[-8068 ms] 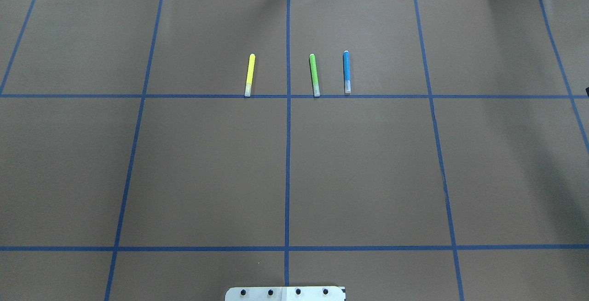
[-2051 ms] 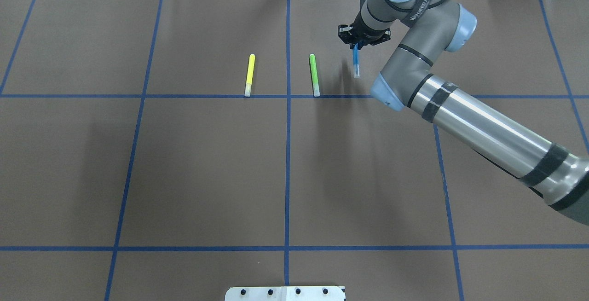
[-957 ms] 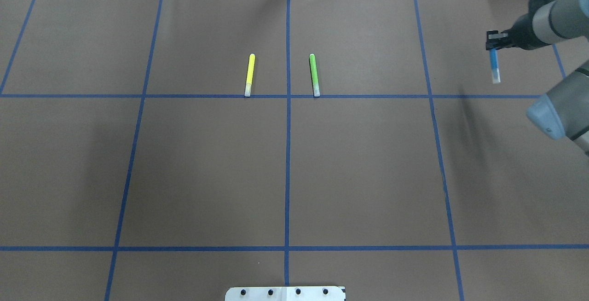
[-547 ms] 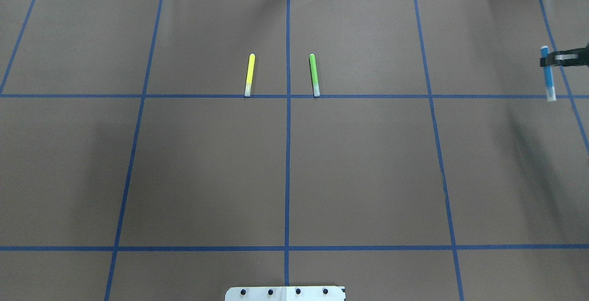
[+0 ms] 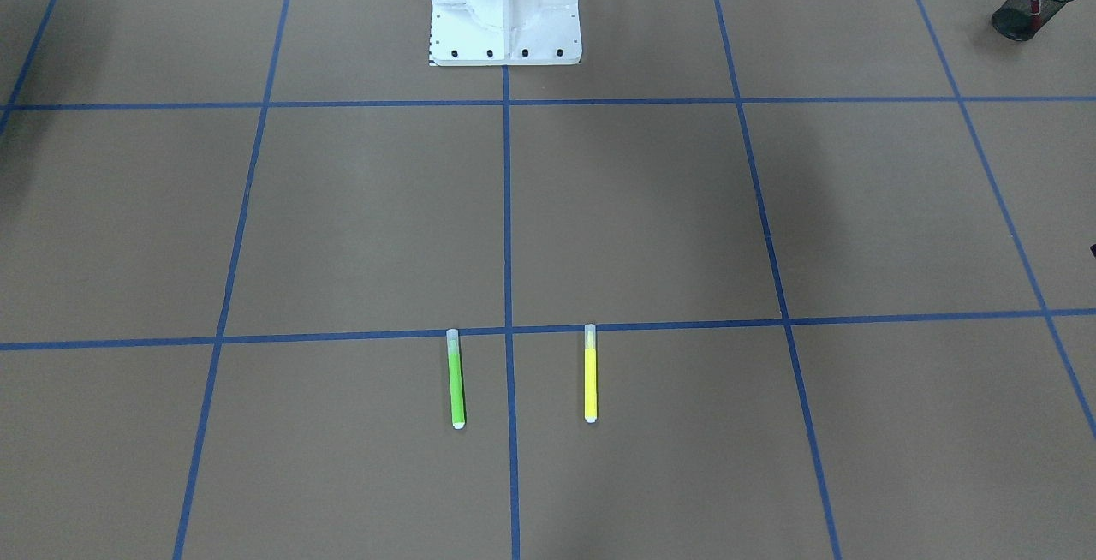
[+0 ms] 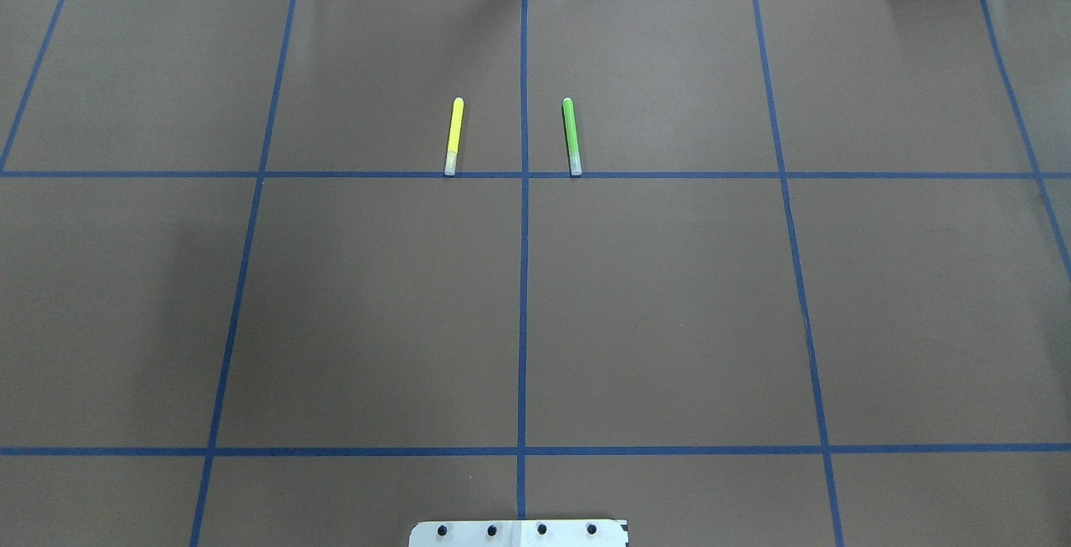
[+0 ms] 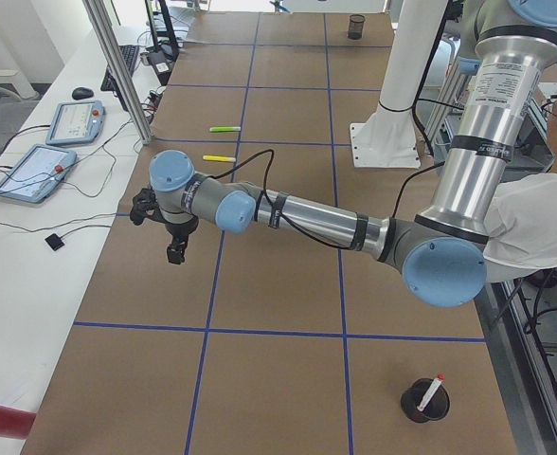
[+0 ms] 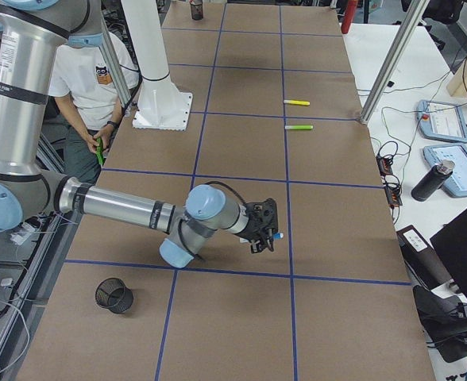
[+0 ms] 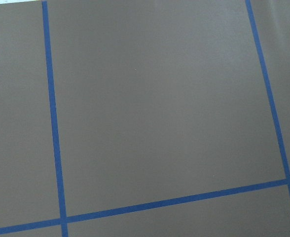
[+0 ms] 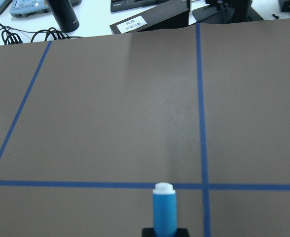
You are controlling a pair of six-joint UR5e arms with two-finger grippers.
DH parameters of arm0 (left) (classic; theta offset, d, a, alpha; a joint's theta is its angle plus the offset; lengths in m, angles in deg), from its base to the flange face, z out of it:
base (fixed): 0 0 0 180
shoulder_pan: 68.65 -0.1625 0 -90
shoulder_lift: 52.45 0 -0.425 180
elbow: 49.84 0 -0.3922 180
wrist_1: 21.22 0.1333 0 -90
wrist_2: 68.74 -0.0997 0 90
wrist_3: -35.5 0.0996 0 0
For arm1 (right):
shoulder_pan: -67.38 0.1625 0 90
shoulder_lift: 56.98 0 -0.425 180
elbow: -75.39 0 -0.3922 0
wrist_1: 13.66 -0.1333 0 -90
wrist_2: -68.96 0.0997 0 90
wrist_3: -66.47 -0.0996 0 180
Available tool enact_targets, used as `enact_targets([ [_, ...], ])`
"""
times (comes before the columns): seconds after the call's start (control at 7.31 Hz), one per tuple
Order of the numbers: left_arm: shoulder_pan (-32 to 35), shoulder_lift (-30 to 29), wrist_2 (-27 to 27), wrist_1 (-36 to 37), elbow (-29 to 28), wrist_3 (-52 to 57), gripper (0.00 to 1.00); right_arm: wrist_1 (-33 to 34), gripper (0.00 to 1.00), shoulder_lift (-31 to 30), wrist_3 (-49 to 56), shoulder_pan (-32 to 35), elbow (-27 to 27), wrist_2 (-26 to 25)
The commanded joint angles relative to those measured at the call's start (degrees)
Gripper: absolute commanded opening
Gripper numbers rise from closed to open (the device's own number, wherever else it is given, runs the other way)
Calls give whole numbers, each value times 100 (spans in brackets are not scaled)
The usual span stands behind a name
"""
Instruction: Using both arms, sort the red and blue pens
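One blue pen (image 10: 164, 206) is clamped between the fingers of the right gripper (image 8: 265, 236), its white end sticking out beyond them. It looks light, stiff and smooth, so mid-barrel seems the safest hold. For the left gripper (image 7: 174, 256), its fingers stand wide open.

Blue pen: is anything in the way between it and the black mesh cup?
No. The blue pen hangs in the right gripper, and only bare brown table lies between it and the black mesh cup, apart from the arm's own elbow.
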Motion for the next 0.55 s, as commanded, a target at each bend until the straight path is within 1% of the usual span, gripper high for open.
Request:
enact_targets([
  [0.0,6,17,7,3,19,-3,99,-602,0,-1107,4,643,-162,-247],
  [0.14,6,35,7,3,36,-3,99,-831,0,-1651,39,714,-136,-527],
  [0.27,15,44,7,3,54,-3,99,-1172,0,-2153,144,854,-110,-643],
  [0.41,15,44,7,3,80,-3,99,-1402,0,-2471,328,1142,-83,-653],
])
